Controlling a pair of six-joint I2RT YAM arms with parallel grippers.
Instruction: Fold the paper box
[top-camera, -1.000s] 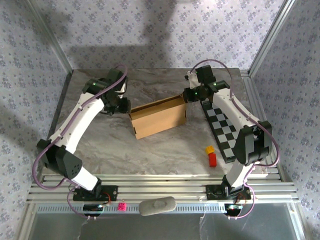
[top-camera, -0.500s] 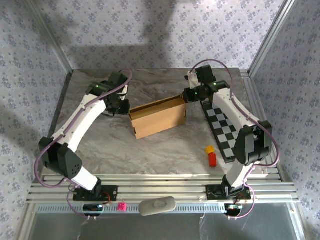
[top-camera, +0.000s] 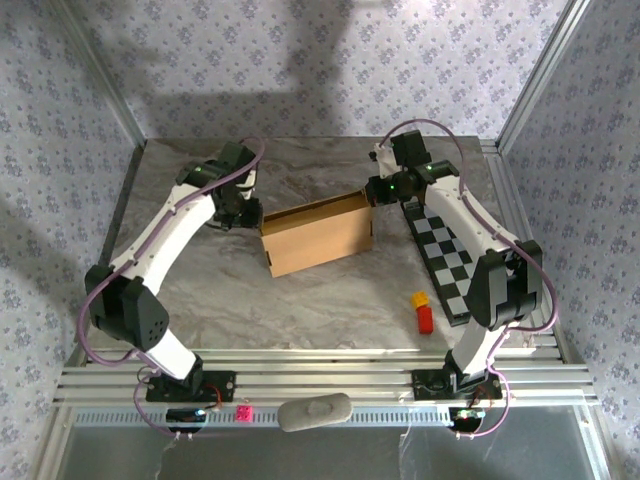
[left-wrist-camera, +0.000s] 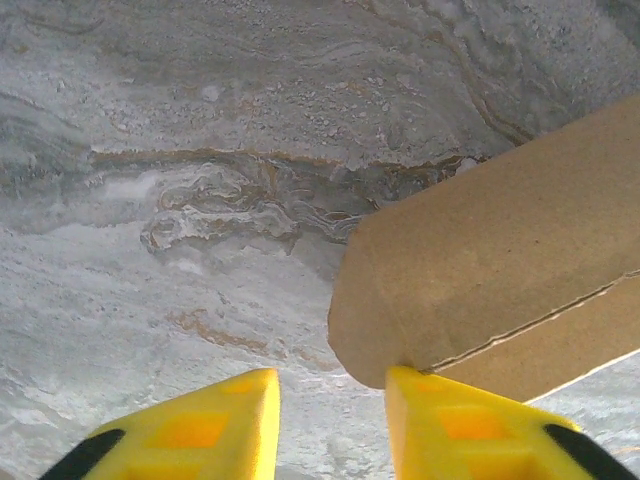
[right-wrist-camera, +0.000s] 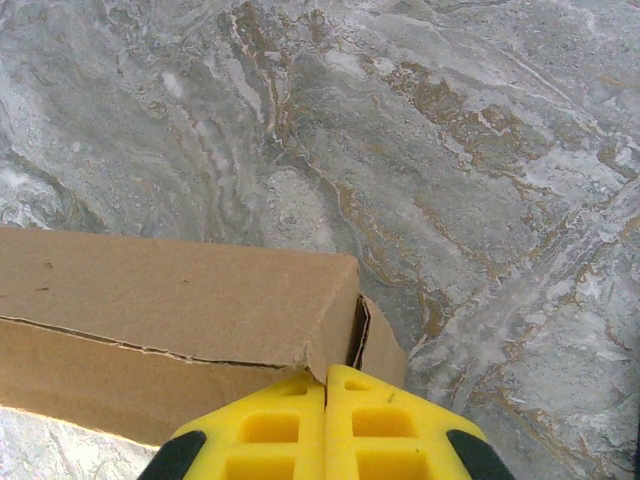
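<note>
Shut right gripper (right-wrist-camera: 325, 388) pinches one box (top-camera: 318, 238) corner; open, empty left gripper (left-wrist-camera: 330, 400) merely touches the other, so the box could skid.

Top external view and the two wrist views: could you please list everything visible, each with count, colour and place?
paper box: one, brown, middle of the table
checkered board: one, black and white, right of the box
yellow block: one, yellow, by the board's near end
red block: one, red, just in front of the yellow block
table: one, grey marble pattern, under everything
left claw: one, yellow fingers, open, at the box's left end
right claw: one, yellow fingers, shut, at the box's far right corner
</note>
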